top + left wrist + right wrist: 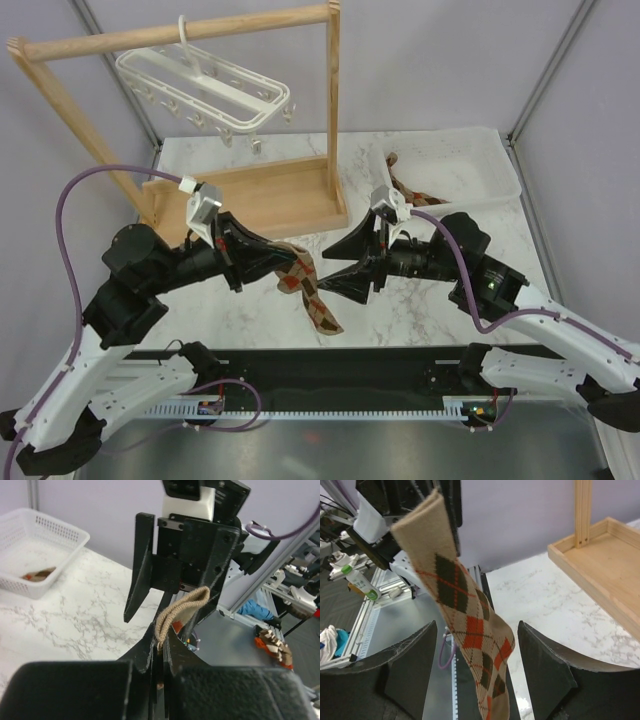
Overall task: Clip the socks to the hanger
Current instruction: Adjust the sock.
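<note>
The left fingers point(270, 264) are clenched on the ribbed cuff of a small tan-brown fabric sock with dark brown, red and cream argyle diamonds point(312, 292). The sock hangs from them above the middle of the white marble-patterned bench point(400, 305), close to its near edge, with the foot end lowest. From above, its toe is just short of the bench's near edge; it hangs free in the air. The left wrist view shows the cuff folded over and pinched between the fingertips, with a short loop of it standing out past them.

The right fingers point(547, 662) are released and spread wide, facing the left fingers tip to tip. The right wrist view shows the sock dangling in the gap between them, apart from both, its foot level with their tips.

A second sock of the same argyle pattern point(402, 187) lies in a white perforated plastic basket point(480, 185) at the far right corner of the bench, at the basket's left end.

The white plastic rectangular drying hanger point(205, 88) hangs by its hook from the top bar of a light wooden rack point(255, 195) at the far left of the bench. It is tilted, with its small clips dangling underneath, and is well apart from both socks.
</note>
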`<state>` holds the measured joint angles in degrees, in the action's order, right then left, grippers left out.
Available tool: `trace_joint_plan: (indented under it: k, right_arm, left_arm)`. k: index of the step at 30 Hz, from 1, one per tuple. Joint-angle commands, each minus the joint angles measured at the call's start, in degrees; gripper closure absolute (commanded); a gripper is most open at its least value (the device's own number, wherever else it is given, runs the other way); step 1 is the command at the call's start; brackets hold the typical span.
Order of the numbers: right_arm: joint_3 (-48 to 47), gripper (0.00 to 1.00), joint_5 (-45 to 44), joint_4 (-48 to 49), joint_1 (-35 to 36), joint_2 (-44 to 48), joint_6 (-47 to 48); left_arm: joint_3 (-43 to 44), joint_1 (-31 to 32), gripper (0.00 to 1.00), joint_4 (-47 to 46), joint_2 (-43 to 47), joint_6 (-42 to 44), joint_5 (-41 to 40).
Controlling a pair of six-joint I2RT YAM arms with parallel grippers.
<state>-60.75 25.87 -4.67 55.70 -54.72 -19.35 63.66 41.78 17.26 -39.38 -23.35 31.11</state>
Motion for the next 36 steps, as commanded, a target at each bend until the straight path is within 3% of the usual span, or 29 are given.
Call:
trace_joint_plan:
  k: [1,9,13,16,17,18,25,28,29,31,36]
  right_arm:
    - [-0.07,0.26,4.61,11.16,-0.07,-0.21,-1.3]
    - [-0.77,0.25,3.84,17.67,-0.07,-3.9,-3.32]
    - [-1.38,0.28,-2.65,19.0,-0.07,-4.87,-3.59]
    - [-2.7,0.43,-2.41,18.98,-0.07,-7.41,-4.29]
    - [-2.44,0.55,-1.36,19.69,-0.07,-8.38,-4.98]
    - [-2.27,0.6,0.22,20.57,-0.15,-8.82,-5.51]
    - [2.65,0.65,4.19,29.71,-0.07,-8.74,-8.42]
    - [2.83,0.82,4.71,30.76,-0.16,-9.17,-8.59]
    - [2.74,0.92,5.41,31.03,-0.16,-9.35,-8.94]
    - [2.83,1.0,6.82,31.56,-0.16,-9.53,-9.12]
    - [2.75,1.0,7.53,29.55,-0.33,-8.39,-8.95]
  left_arm:
    - [8.82,0.23,0.98,5.75,-4.55,-7.31,-5.09]
    - [13.86,0.23,0.98,12.53,-9.14,-10.04,-6.06]
    - [13.51,0.23,0.98,12.63,-9.4,-10.31,-5.19]
    - [13.6,0.23,0.98,12.89,-9.05,-9.87,-5.45]
    - [13.68,0.23,0.98,12.89,-8.97,-9.78,-5.54]
    - [13.69,0.23,0.98,12.89,-8.88,-9.87,-5.54]
    - [13.95,0.23,0.98,12.89,-8.79,-11.01,-3.78]
    - [14.21,0.23,0.98,12.89,-8.53,-10.84,-3.34]
    - [14.21,0.23,0.98,12.89,-8.35,-10.75,-3.6]
    - [14.04,0.23,0.98,12.89,-8.09,-10.31,-3.6]
    - [13.6,0.23,0.98,15.26,-7.21,-9.17,-6.14]
